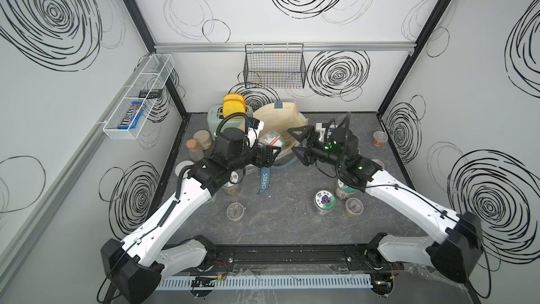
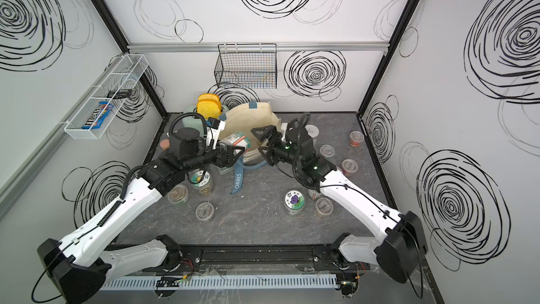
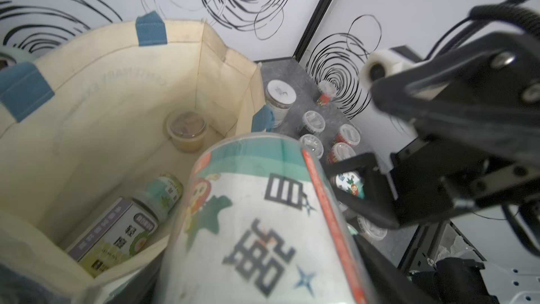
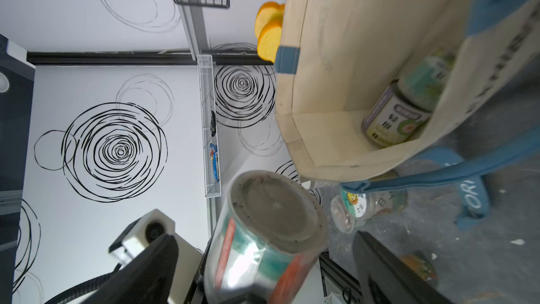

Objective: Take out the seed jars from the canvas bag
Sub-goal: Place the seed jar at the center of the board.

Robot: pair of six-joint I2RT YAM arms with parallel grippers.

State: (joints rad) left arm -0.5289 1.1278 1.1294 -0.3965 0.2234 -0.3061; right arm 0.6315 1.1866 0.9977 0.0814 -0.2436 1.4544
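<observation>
Canvas bag [image 1: 280, 116] stands open at the back of the dark table [image 1: 286, 226], just beside the pale green toaster [image 1: 214, 119]. Its blue-grey strap [image 1: 265, 179] trails forward across the tabletop.

Both arms reach in toward the bag's mouth. The left gripper [image 1: 270, 150] is clamped on a teal-labelled jar [image 1: 273, 138], which it holds tilted in the air over the bag's near rim. The right gripper [image 1: 292, 140] hangs at the mouth from the opposite side, its jaws spread wide with nothing between them.

Inside the bag, the left wrist view shows a purple-labelled jar [image 3: 117, 229] lying on its side at the bottom. A green-labelled jar [image 3: 162, 191] touches it, and a clear-lidded tub [image 3: 187, 130] stands upright in the far corner.

Several seed jars are already out on the table. A sticker-lidded jar [image 1: 324, 201] stands upright in front of the right arm, with a brown-filled jar [image 1: 353, 207] just beside it. A clear jar [image 1: 235, 212] sits near the left arm, and a red-filled jar [image 1: 380, 138] stands well apart by the right wall.
</observation>
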